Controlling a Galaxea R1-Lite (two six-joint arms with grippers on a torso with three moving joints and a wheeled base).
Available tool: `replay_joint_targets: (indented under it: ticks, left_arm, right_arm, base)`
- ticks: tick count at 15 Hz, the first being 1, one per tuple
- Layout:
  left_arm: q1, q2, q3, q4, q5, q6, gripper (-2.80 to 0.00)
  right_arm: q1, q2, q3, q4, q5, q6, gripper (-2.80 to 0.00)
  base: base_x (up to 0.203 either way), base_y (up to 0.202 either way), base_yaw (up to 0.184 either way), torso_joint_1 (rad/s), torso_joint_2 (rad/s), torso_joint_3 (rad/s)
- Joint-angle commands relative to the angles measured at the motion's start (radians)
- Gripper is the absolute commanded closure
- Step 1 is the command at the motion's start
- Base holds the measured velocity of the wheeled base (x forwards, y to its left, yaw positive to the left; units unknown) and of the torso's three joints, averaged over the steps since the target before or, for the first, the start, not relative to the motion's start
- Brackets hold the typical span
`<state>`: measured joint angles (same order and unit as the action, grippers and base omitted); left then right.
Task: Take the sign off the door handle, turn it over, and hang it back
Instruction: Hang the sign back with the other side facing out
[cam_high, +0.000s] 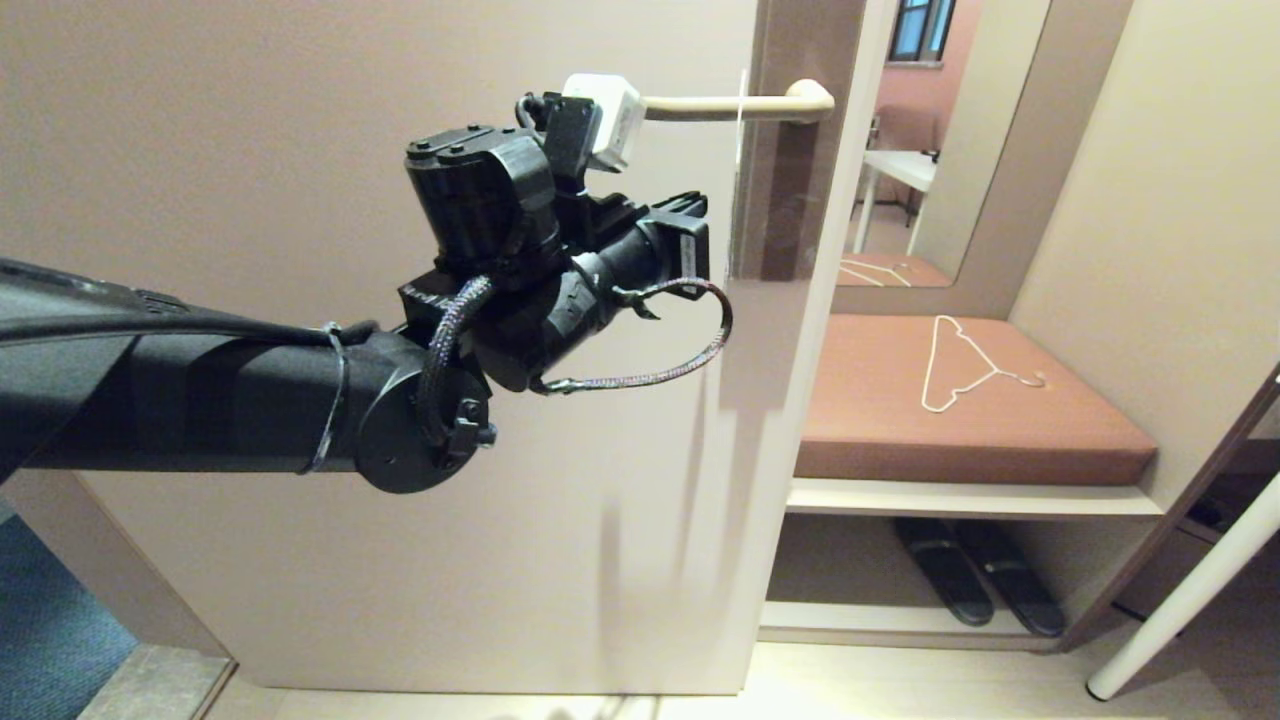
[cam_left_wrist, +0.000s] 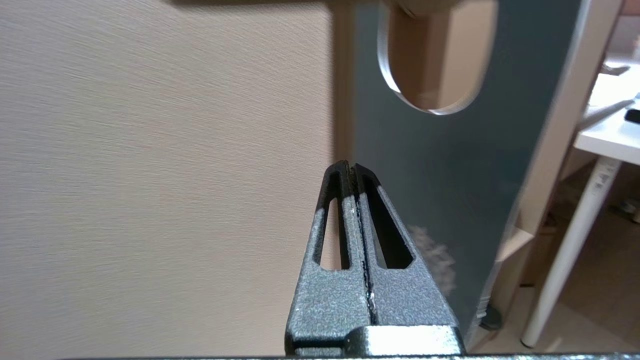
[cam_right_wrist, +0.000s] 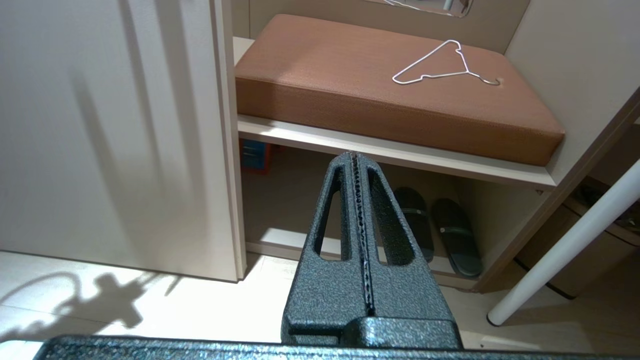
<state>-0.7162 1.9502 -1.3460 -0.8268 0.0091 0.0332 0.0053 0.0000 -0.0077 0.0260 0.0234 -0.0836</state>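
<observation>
Left wrist view: left end effector (cam_left_wrist: 352, 167) closed, empty, just short of near edge of sign (cam_left_wrist: 440, 165), blue face showing. Sign hangs long axis vertical from door handle (cam_high: 735, 106), hole above fingertips. Right end effector (cam_right_wrist: 355, 157) closed, empty, parked low.

this is looking like a hotel guest room entryway: a door-hanger sign (cam_left_wrist: 440, 165) is hanging on the lever door handle (cam_high: 740, 106) of a plain beige door (cam_high: 300, 150). beside the door an open wardrobe niche is showing a brown cushioned bench (cam_high: 960, 420) with a thin white wire clothes hanger (cam_high: 965, 365) lying on it, and a pair of dark slippers (cam_high: 975, 585) is sitting on the shelf beneath. a mirror (cam_high: 930, 140) behind the bench is reflecting a white desk and a window.
</observation>
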Motion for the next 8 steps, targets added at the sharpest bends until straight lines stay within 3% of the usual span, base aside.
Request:
replay_joint_targets:
  ticks: [1,8]
  left_arm:
    - [-0.01,0.028,-0.016,-0.005,0.0,0.001,0.0]
    - [-0.056,0.115,-0.143,-0.003,0.0,0.001,0.0]
  right_arm:
    - [0.001,0.002,0.0,0.0,0.0,-0.001,0.0]
    - [0.001,0.002,0.0,0.0,0.0,0.001,0.0]
  base:
    - [0.0,0.0,0.0,0.0,0.0,0.0]
    - [0.0,0.0,0.0,0.0,0.0,0.0]
